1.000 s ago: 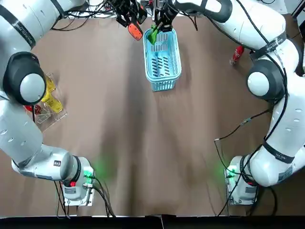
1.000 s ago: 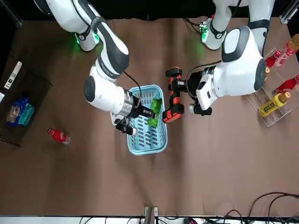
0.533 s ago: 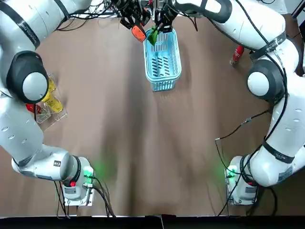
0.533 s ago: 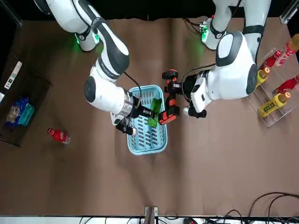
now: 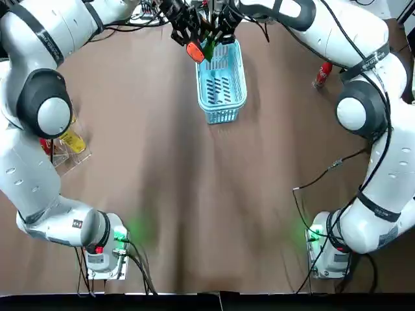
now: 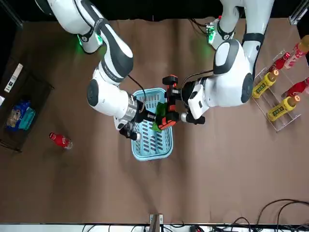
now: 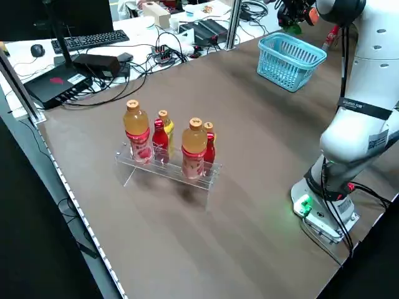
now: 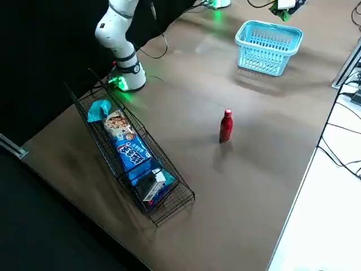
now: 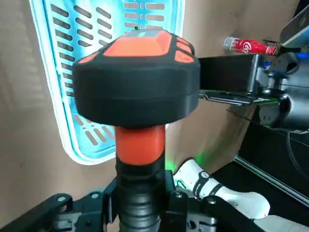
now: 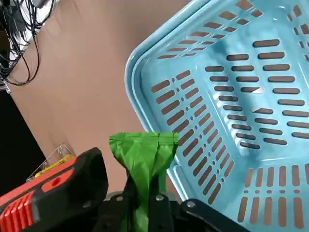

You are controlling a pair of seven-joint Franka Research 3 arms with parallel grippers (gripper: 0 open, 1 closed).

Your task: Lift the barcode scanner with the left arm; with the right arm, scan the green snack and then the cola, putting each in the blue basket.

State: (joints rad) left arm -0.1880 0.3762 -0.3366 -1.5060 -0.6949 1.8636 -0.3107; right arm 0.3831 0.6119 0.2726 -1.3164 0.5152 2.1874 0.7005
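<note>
Slotted blue plastic basket (image 10: 217, 63). Crinkled green snack pouch (image 10: 142, 154) is pinched tight by right gripper (image 10: 142, 199) at its rim. Chunky orange-black scanner (image 9: 137, 77) is clamped by left gripper (image 9: 140, 195).

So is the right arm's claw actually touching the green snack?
Touching. The right wrist view shows the green snack pinched between the two fingers of the right claw.
</note>
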